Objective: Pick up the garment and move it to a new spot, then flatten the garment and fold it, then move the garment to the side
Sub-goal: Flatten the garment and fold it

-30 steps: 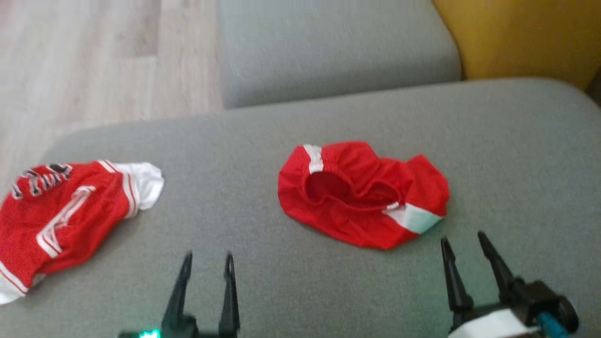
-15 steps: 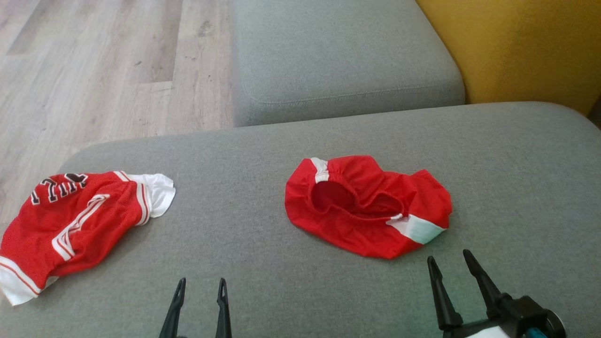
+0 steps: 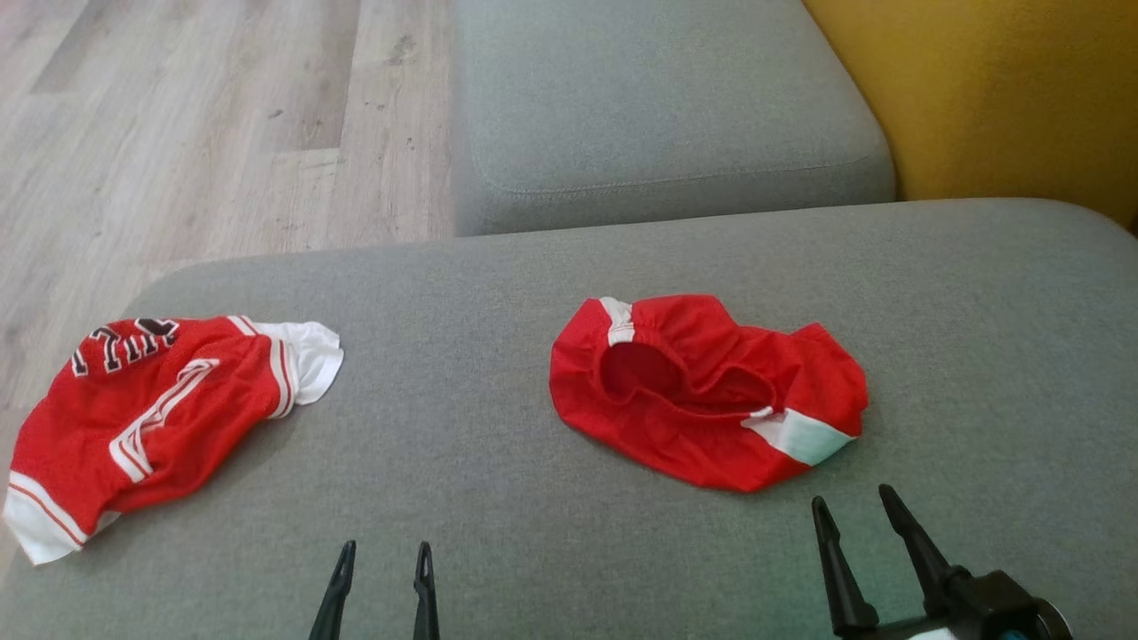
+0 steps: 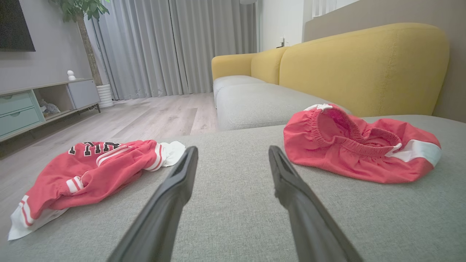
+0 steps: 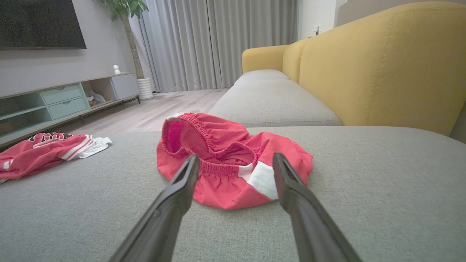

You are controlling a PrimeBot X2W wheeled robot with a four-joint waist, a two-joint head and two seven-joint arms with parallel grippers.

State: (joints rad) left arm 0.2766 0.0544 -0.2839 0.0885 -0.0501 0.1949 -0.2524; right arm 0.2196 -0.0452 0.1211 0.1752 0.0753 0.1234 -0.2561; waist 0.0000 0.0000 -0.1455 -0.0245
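A crumpled red garment [image 3: 702, 391] with an elastic waistband and white side patches lies in the middle of the grey cushion [image 3: 569, 551]. The same garment [image 5: 218, 138] sits just beyond my right gripper [image 5: 236, 156], which is open and apart from it. In the head view the right gripper [image 3: 852, 496] is near the garment's near right edge. My left gripper [image 3: 385, 547] is open over bare cushion, between that garment [image 4: 356, 153] and a second red garment with dark lettering [image 3: 160, 409] at the left end. The left gripper [image 4: 233, 149] holds nothing.
Another grey seat cushion [image 3: 667, 107] lies beyond, with the yellow backrest [image 3: 1005, 89] to the right. Wooden floor [image 3: 178, 133] drops away past the cushion's left and far edges. A low TV cabinet [image 4: 22, 109] stands across the room.
The head camera has shifted, so the whole picture sits lower and a little to the right. Both garments lie as before. Both grippers stay open, showing lower in the view.
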